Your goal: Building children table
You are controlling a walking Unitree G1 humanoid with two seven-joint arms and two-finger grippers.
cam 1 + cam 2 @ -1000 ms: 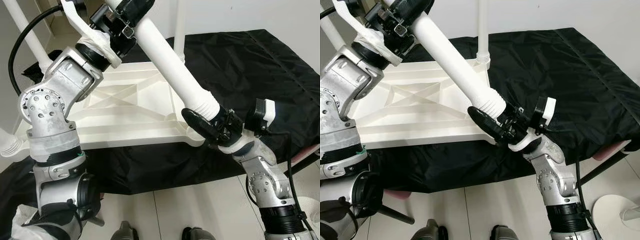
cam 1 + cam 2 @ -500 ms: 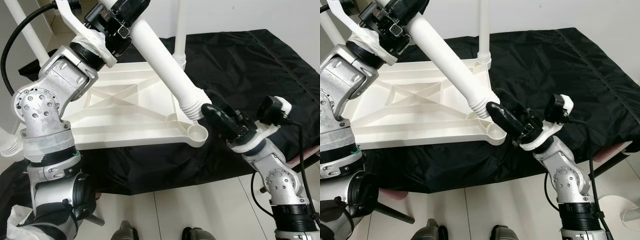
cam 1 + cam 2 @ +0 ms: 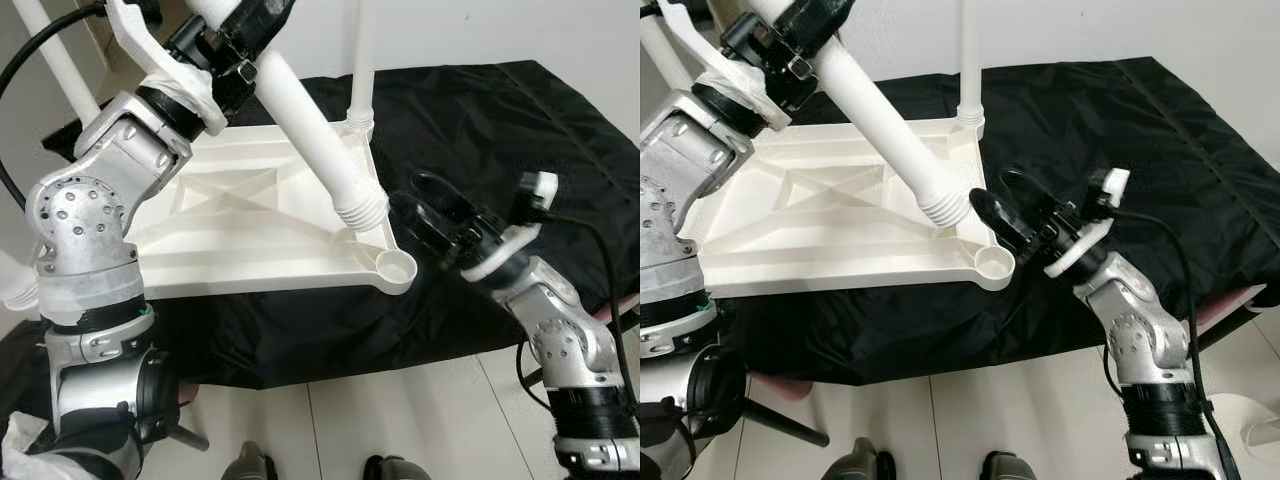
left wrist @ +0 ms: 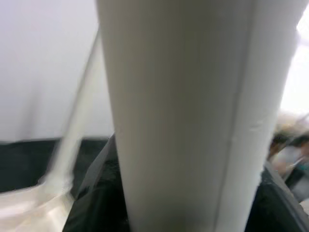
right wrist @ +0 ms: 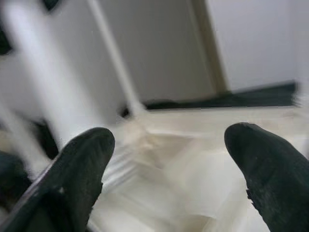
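A white children's tabletop (image 3: 250,215) lies upside down on a black cloth. One white leg (image 3: 360,60) stands upright in its far right corner. My left gripper (image 3: 240,30) is shut on the upper part of a second white leg (image 3: 320,135), which slants down over the tabletop. Its ribbed end (image 3: 362,206) hangs just above and behind the empty near right corner socket (image 3: 397,266). In the left wrist view this leg (image 4: 188,121) sits between the fingers. My right gripper (image 3: 425,210) is open just right of the ribbed end, holding nothing; its fingers (image 5: 82,164) are wide apart.
The black cloth (image 3: 520,130) covers a low platform that reaches far to the right. Another white leg (image 3: 60,60) slants up at the far left. Pale tiled floor (image 3: 400,420) lies in front, with my feet at the bottom edge. A white round base (image 3: 1240,415) sits at the lower right.
My right gripper let go of the leg's ribbed end, drew back to the right and now stands open. The leg's lower end swung left and back from the corner socket.
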